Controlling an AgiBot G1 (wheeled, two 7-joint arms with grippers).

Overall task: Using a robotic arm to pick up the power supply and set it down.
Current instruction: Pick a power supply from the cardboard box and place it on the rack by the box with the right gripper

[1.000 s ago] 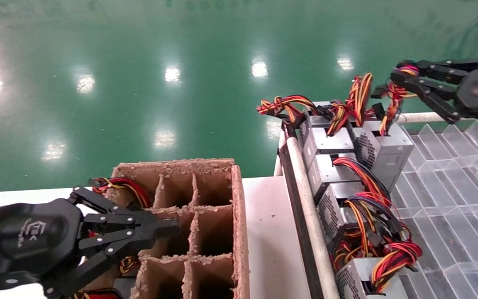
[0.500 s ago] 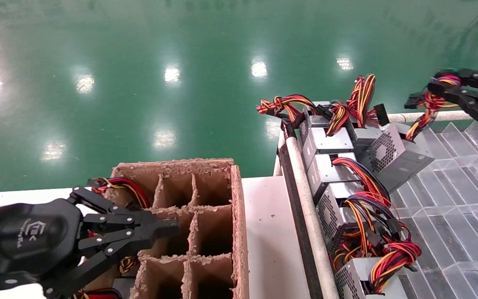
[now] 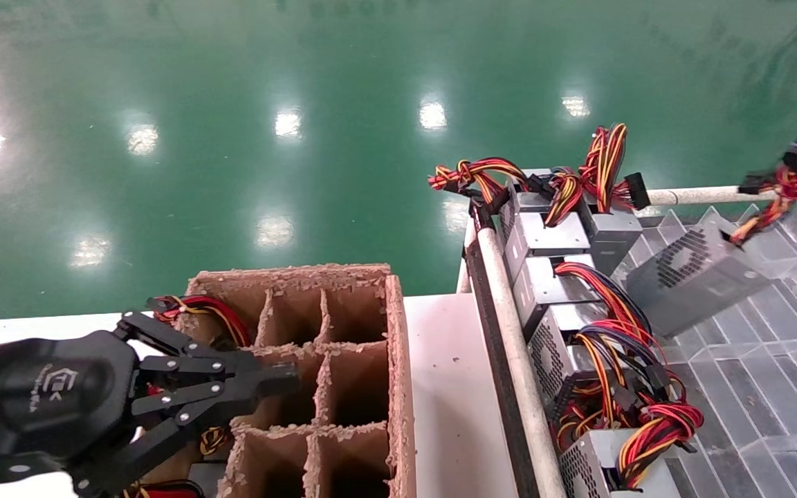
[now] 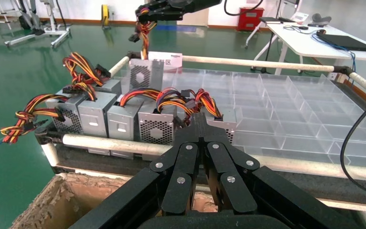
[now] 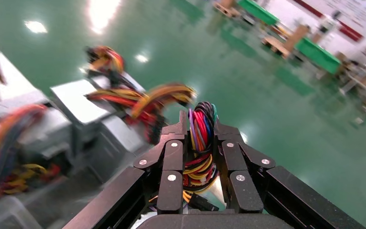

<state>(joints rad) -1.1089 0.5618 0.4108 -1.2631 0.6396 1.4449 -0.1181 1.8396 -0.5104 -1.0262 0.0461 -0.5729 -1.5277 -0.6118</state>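
1. My right hand [image 5: 201,131] is clamped on the tied wire bundle [image 5: 201,125] of the power supply [image 3: 699,277]; in its wrist view the coloured loop is pinched tight between the fingers [image 5: 171,162].
2. In the head view that hand sits at the far right edge, mostly out of sight, with only the gripped wires [image 3: 782,190] showing.
3. The power supply hangs below and to the left of my right hand, tilted, its vent grille facing up and left, over the clear divided tray [image 3: 751,373].
4. I cannot tell whether its lower edge touches the tray dividers or swings just above them.
5. It is clear of the row of other power supplies [image 3: 564,290] standing along the tray's left side.
6. What matters next, I judge: the box dangles from its wires, so it trails my hand and its long axis slants down-left. Setting it down means lowering until the body rests flat.
7. My left hand [image 3: 281,379] is parked near left, fingers together, over the cardboard divider box [image 3: 398,360] on the bench [image 3: 447,387], well apart from the work.
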